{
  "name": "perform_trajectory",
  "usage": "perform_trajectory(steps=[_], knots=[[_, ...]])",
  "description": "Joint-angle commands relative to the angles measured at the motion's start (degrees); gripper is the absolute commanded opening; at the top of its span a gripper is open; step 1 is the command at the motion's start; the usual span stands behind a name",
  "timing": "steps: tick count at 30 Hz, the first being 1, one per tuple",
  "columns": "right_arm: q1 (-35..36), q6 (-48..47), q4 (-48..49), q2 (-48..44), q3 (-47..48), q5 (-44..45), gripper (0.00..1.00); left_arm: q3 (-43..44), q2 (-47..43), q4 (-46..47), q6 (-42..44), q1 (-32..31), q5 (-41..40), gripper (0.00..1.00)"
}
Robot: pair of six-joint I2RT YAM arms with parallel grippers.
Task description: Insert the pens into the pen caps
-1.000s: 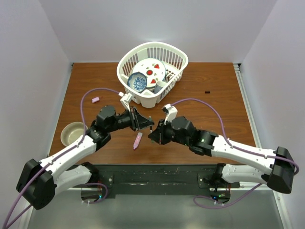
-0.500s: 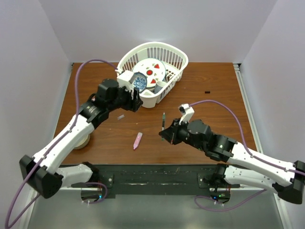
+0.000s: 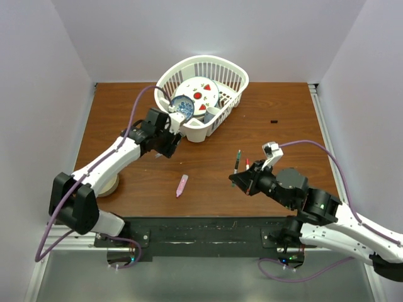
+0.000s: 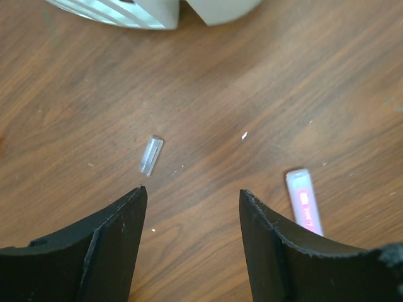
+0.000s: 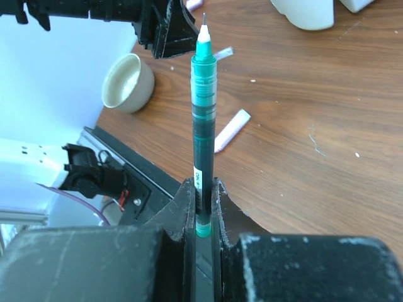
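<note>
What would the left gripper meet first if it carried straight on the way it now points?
The open left gripper would probably reach the brown wooden table first, close beside the small pale translucent plastic pen cap lying just ahead; depth is unclear.

Bright, even light; soft shadows

The pen (image 5: pixel 203 126) — base hidden inside the right end effector (image 5: pixel 201 187). The marker (image 4: pixel 303 204) ends behind the left end effector (image 4: pixel 192 190).

The left arm reaches forward, the left gripper (image 3: pixel 165 143) pointing down with jaws spread apart. The right arm lies low, angled inward, the right gripper (image 3: pixel 242 179) clamped on a green pen (image 5: pixel 203 94).
</note>
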Motion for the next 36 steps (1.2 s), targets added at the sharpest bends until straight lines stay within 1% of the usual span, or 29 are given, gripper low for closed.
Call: perform_trajectory(steps=[1, 3, 4, 8, 10, 13, 14, 19, 24, 29, 30, 36], knots=[[0.07, -2.07, -5.01, 0.28, 3.04, 1.83, 0.0, -1.5, 1.85, -1.55, 10.35, 0.33, -2.07, 0.66], [0.07, -2.42, -5.98, -0.68, 3.66, 1.66, 0.0, -2.19, 1.76, -1.29, 12.2, 1.03, -1.14, 0.66], [0.16, -2.43, -6.33, -1.3, 3.74, 1.66, 0.0, -2.72, 1.24, 0.8, 13.78, 1.38, -0.79, 0.66], [0.07, -1.9, -7.65, -3.41, 3.66, 2.09, 0.0, -5.36, 1.41, 3.27, 20.9, 1.74, -0.17, 0.62], [0.07, -1.55, -8.79, -4.46, 3.74, 2.71, 0.0, -6.15, 3.33, 3.81, 24.41, 2.17, -0.26, 0.61], [0.07, -1.37, -10.2, -5.87, 3.83, 3.67, 0.0, -5.46, 6.67, 3.37, 27.14, 3.49, -0.08, 0.57], [0.07, -1.37, -10.55, -6.05, 4.09, 4.29, 0.0, -4.93, 7.47, 3.46, 27.59, 4.19, 1.31, 0.56], [0.07, -1.9, -12.39, -6.85, 5.15, 6.75, 0.0, -3.78, 11.42, 5.21, 28.47, 4.99, 2.38, 0.57], [0.07, -3.21, -13.98, -6.41, 7.08, 8.42, 0.0, -1.59, 15.64, 6.44, 27.16, 5.08, 2.3, 0.57], [0.07, -3.3, -14.51, -6.75, 7.61, 9.21, 0.0, -2.29, 16.79, 9.16, 27.5, 5.52, 0.28, 0.56], [0.07, -3.31, -14.42, -6.84, 7.52, 9.22, 0.0, -2.2, 17.23, 9.52, 27.85, 5.6, -1.55, 0.56], [0.07, -3.57, -15.12, -6.58, 7.87, 9.66, 0.0, -2.38, 19.16, 10.14, 27.68, 6.04, -0.08, 0.56]])
